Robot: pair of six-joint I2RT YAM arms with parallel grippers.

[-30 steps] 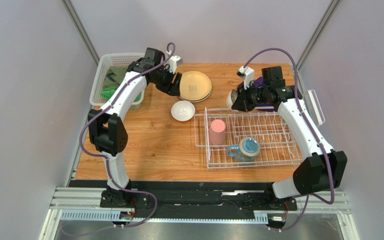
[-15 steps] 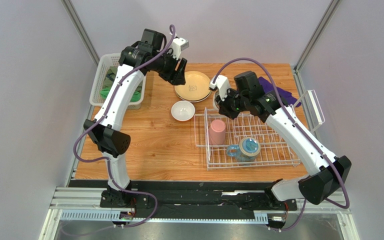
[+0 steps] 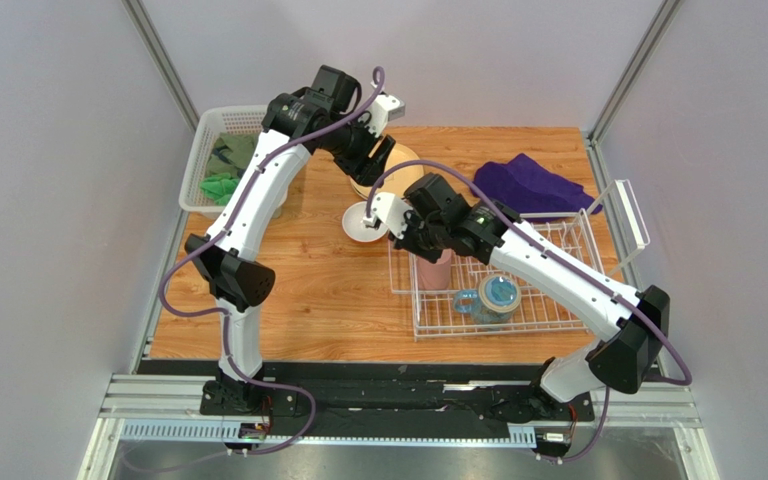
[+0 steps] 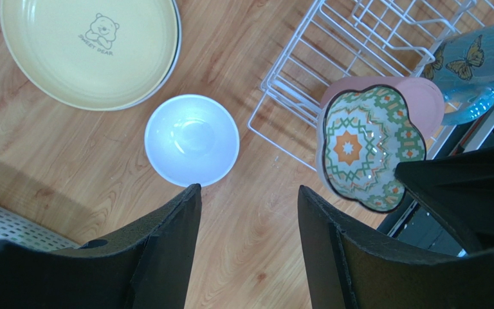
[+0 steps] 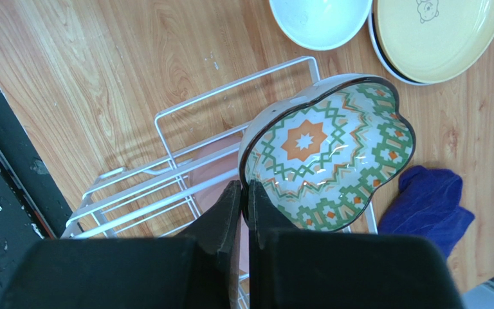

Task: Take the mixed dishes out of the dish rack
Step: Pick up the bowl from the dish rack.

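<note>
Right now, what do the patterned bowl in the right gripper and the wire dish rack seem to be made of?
The patterned bowl looks like glazed ceramic, or possibly melamine: glossy highlights lie over the printed pattern, and the scalloped rim is hard. The dish rack looks like thin metal wire, probably coated: its slim rods are evenly white.

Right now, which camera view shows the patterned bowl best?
The right wrist view: the patterned bowl is close, whole inside visible. The left wrist view shows it smaller, one edge covered. The top view hardly shows it.
</note>
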